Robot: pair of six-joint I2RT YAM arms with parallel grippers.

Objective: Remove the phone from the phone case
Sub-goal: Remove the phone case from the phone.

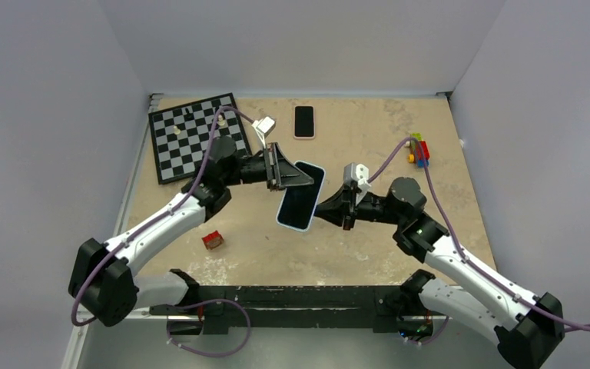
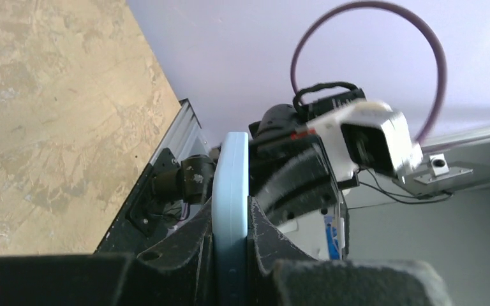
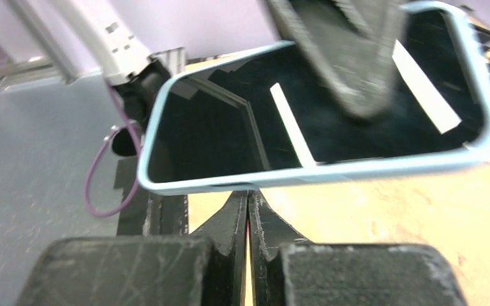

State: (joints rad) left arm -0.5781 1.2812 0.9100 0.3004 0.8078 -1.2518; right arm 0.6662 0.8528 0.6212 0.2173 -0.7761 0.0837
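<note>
A phone with a dark screen (image 1: 299,201) sits in a light blue case (image 3: 306,175) and is held in the air above the table's middle. My left gripper (image 1: 306,180) is shut on the case, one finger on the screen side and one on the back. The left wrist view shows the case's edge (image 2: 231,166) clamped between the fingers of that gripper (image 2: 231,213). My right gripper (image 1: 321,209) is shut with nothing between its fingers. In the right wrist view its tips (image 3: 249,194) touch the case's long edge from below.
A chessboard (image 1: 198,137) with a few pieces lies at the back left. A second phone in a pink case (image 1: 304,121) lies at the back middle. A small red block (image 1: 213,241) lies near the left arm, and coloured bricks (image 1: 419,150) lie at the right.
</note>
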